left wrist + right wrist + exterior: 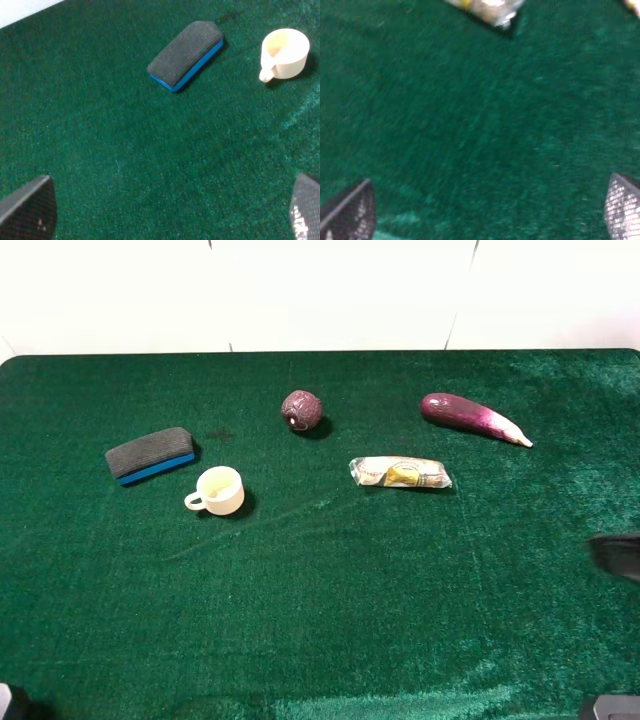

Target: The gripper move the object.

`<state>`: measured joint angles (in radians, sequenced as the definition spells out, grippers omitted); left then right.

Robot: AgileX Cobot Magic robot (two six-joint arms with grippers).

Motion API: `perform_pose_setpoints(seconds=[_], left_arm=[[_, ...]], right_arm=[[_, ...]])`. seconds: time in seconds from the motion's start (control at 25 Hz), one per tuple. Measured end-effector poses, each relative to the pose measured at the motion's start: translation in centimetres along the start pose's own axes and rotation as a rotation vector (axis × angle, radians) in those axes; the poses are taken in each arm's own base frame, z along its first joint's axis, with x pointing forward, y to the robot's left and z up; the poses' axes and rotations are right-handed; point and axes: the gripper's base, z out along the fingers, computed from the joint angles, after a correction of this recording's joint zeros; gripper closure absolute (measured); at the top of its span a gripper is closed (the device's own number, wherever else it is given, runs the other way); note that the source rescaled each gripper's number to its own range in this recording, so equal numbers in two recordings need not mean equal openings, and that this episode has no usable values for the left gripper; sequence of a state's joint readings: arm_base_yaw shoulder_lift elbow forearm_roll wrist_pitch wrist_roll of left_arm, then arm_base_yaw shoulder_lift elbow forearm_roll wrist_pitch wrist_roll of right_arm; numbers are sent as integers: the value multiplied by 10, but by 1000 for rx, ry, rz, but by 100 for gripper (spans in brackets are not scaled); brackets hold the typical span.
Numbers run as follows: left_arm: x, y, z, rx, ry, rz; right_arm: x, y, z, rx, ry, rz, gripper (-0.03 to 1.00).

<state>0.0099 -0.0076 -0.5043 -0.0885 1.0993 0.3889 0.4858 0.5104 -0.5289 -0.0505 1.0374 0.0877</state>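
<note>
While your two end effectors hang over bare green cloth, neither holds anything. Your left end effector (170,210) has its fingers spread wide, with only velvety pile between them. Ahead of it, well apart, sits the cream cup (283,53), upright, its loop handle turned back toward the end effector. Just beside the cup lies a grey eraser (186,55) with a blue base, flat on the tabletop (125,150).

Your right end effector (485,210) is likewise spread, and its wrist view is blurred. Beyond it, near the frame's edge, you see part of a clear-wrapped yellow packet (490,10).

From above, the cup (220,490) stands far from the right end effector (618,555), which barely enters at the tabletop's edge. A purple ball (301,410) and an eggplant (470,418) lie farther back. A white wall (320,290) rises behind the tabletop.
</note>
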Motion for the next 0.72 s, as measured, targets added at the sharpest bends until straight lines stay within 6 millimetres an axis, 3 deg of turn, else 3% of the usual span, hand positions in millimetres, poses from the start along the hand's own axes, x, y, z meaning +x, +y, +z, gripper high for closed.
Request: perform_pose_setpoints(seconds=[0.28,0.72], left_arm=[[0,0,0,0,0,0],[0,0,0,0,0,0]], right_arm=[[18,-10,-18,112,-144,103,-3],[34,-8,-37,199,-309,167,-3]])
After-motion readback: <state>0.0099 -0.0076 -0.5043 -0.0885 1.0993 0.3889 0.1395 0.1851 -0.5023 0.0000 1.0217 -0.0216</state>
